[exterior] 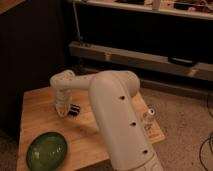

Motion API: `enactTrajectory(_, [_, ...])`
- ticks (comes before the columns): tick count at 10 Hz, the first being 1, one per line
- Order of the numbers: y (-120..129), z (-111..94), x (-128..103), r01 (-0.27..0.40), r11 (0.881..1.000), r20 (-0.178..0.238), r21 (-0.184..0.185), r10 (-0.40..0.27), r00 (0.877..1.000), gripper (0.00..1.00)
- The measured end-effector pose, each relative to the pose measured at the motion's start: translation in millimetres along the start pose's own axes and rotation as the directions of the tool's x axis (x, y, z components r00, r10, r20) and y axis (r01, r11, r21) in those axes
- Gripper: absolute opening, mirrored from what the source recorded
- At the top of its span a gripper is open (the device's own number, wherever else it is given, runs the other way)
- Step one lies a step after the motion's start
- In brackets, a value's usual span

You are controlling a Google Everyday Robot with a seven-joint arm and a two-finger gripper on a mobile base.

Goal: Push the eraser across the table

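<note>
Dim, warm light falls on the table [45,107] and white arm [117,115], the far background is dark, and the gripper [62,111] at left looks soft and grainy.

A small black eraser [74,109] with thin light stripes lies flat near the middle of the squarish, light wooden plank table [37,111]. The gripper [62,110] sits just at its 9 o'clock side.
</note>
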Motion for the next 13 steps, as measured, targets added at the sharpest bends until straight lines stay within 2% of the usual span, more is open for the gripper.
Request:
enactTrajectory(6, [-18.9,-5.1,2.4,-0.036,0.998,-0.014,0.053,0.037,0.999,0.01])
enactTrajectory(11, [-30.6,-14.2,1.3,-0.072,0.994,0.019,0.087,0.071,0.997,0.01])
enactTrajectory(13, [-32.3,-18.7,0.5,-0.095,0.993,0.048,0.067,0.092,0.995,0.01])
